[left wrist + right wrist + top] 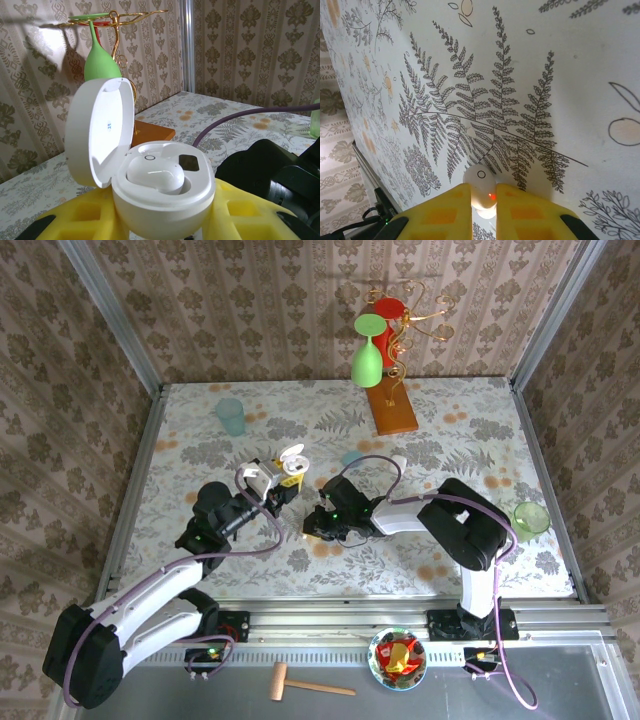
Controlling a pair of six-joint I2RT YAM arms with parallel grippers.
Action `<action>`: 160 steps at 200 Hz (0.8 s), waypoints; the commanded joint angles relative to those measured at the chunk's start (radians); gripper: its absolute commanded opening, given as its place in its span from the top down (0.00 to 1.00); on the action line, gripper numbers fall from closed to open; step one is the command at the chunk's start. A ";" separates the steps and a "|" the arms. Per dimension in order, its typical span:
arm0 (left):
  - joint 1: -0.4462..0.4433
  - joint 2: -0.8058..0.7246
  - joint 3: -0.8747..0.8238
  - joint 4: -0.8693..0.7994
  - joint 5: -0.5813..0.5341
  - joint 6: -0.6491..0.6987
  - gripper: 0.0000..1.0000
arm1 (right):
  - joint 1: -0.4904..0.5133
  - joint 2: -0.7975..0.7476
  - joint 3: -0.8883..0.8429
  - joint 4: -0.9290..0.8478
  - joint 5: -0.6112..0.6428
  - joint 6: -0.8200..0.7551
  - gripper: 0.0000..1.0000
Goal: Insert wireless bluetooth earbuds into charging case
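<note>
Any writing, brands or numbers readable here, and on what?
No readable words, brands or numbers.
On the seated earbud in the charging case: a small ring sign.
On the case lid: a blue mark, too small to read.
On the held earbud in the right claw: the same ring.

**Bright, Even Light; Softness Close to the Lenses**

The overhead view is sharp and well lit, with the table (200, 440) pale and evenly bright. The hanging green glass (367, 358) and its rack (405, 315) throw faint shadows up the back wall, so the light seems to come from the front and above. In the left wrist view a bright patch washes the upper-left wall, crossed by hard shadows. The white charging case (150, 170) has a soft sheen, and the left end effector's pads (75, 215) blur. In the right wrist view the table whitens toward the upper right. The earbud (481, 187) carries a red glint, and the right end effector's pads (445, 210) are soft.
</note>
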 commanded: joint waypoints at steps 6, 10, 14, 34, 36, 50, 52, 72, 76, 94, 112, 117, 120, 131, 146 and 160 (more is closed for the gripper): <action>0.007 -0.013 0.016 0.015 0.001 0.020 0.78 | 0.008 -0.023 0.017 -0.090 0.055 -0.048 0.87; 0.006 -0.013 0.016 0.015 0.001 0.018 0.78 | 0.009 -0.031 0.019 -0.095 0.059 -0.055 0.86; 0.006 -0.012 0.016 0.015 0.002 0.020 0.78 | 0.011 -0.035 0.022 -0.101 0.063 -0.065 0.85; 0.007 -0.010 0.016 0.017 0.001 0.019 0.78 | 0.014 -0.052 0.037 -0.143 0.081 -0.113 0.75; 0.006 -0.011 0.016 0.017 0.001 0.020 0.78 | 0.015 -0.053 0.039 -0.144 0.082 -0.118 0.74; 0.006 -0.010 0.014 0.020 0.000 0.018 0.78 | 0.015 -0.055 0.052 -0.167 0.086 -0.152 0.70; 0.007 -0.010 0.014 0.021 0.000 0.020 0.78 | 0.015 -0.054 0.053 -0.171 0.088 -0.158 0.70; 0.006 -0.014 0.014 0.016 0.001 0.018 0.78 | 0.015 -0.051 0.069 -0.191 0.101 -0.203 0.69; 0.006 -0.016 0.014 0.015 0.001 0.018 0.78 | 0.014 -0.048 0.072 -0.192 0.101 -0.210 0.69; 0.006 -0.022 0.014 0.008 -0.002 0.021 0.78 | 0.015 -0.033 0.090 -0.197 0.095 -0.230 0.69; 0.006 -0.025 0.013 0.005 -0.004 0.019 0.78 | 0.015 -0.014 0.097 -0.180 0.077 -0.232 0.69; 0.006 -0.025 0.013 0.006 -0.004 0.019 0.78 | 0.015 -0.008 0.099 -0.175 0.072 -0.234 0.69; 0.006 -0.026 0.013 0.004 -0.005 0.020 0.78 | 0.015 -0.005 0.100 -0.171 0.071 -0.234 0.69; 0.006 -0.026 0.013 0.004 -0.005 0.019 0.78 | 0.015 0.006 0.101 -0.159 0.059 -0.234 0.69; 0.006 -0.027 0.014 0.003 -0.005 0.018 0.78 | 0.015 0.018 0.103 -0.157 0.046 -0.235 0.69; 0.006 -0.026 0.014 0.003 -0.005 0.019 0.78 | 0.017 0.028 0.100 -0.146 0.031 -0.238 0.68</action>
